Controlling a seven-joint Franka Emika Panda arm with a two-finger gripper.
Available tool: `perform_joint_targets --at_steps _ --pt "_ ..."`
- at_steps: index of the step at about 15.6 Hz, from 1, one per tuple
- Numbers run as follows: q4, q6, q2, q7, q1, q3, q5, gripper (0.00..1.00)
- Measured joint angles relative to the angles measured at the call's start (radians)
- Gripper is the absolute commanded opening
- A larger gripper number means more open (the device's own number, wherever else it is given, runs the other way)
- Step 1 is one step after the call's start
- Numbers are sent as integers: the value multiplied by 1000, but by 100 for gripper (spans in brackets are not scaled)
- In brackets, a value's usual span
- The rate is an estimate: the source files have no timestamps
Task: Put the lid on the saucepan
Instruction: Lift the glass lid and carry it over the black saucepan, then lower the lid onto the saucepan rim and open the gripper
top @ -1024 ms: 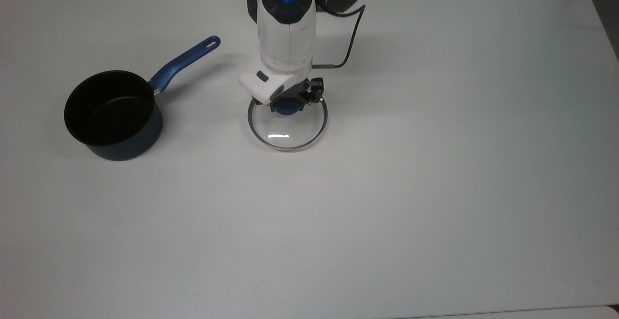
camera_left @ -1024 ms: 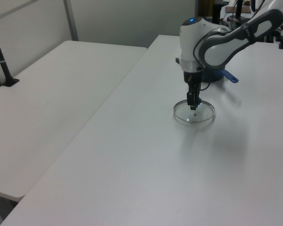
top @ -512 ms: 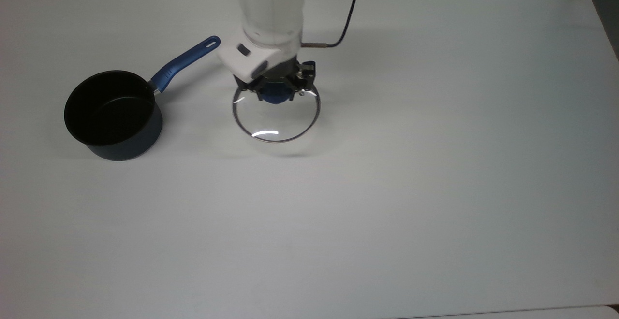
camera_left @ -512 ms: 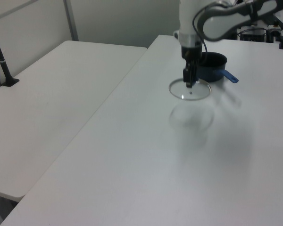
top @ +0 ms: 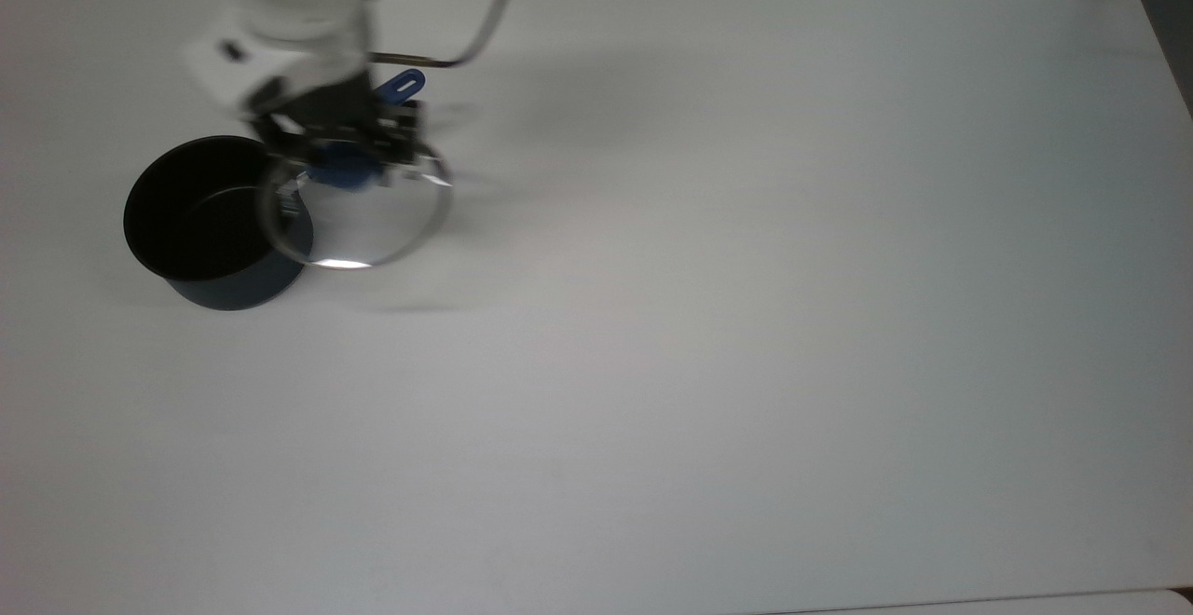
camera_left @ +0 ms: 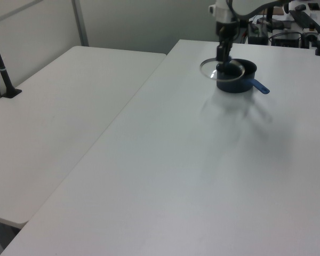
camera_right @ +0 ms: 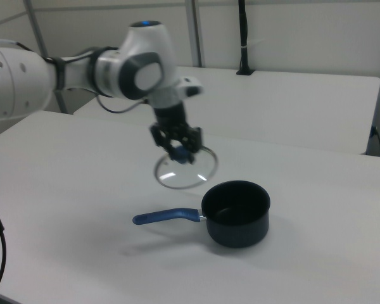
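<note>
Top view first: we see our gripper (top: 347, 160) clamped on the blue knob (top: 341, 172) of the glass lid (top: 359, 214), its two fingers closed against the knob from either side. The lid hangs in the air off the white table (top: 746, 317), and its edge on the top view's left overlaps the rim of the saucepan (top: 216, 221). The saucepan stands upright on the table with its black inside open, and its blue handle (top: 396, 87) runs up toward the top view's right, passing behind our gripper.

From the right view we see the lid (camera_right: 185, 170) tilted and lifted clear of the table, higher than the saucepan (camera_right: 236, 212) and off to the right view's left of it, above the handle (camera_right: 166, 217).

From the left view the lid (camera_left: 213, 68) sits just at the saucepan's (camera_left: 236, 78) near rim.
</note>
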Motion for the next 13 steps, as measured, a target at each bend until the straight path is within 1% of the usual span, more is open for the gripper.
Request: perform_joint_targets --at_steps 3,6,9,13 --pt "13 0 18 -69 -108 -3 1 60" --pt "62 0 66 -98 -174 -3 4 60" --pt "90 0 115 -100 -180 -3 5 60" --pt "107 0 143 -100 -180 -2 5 60"
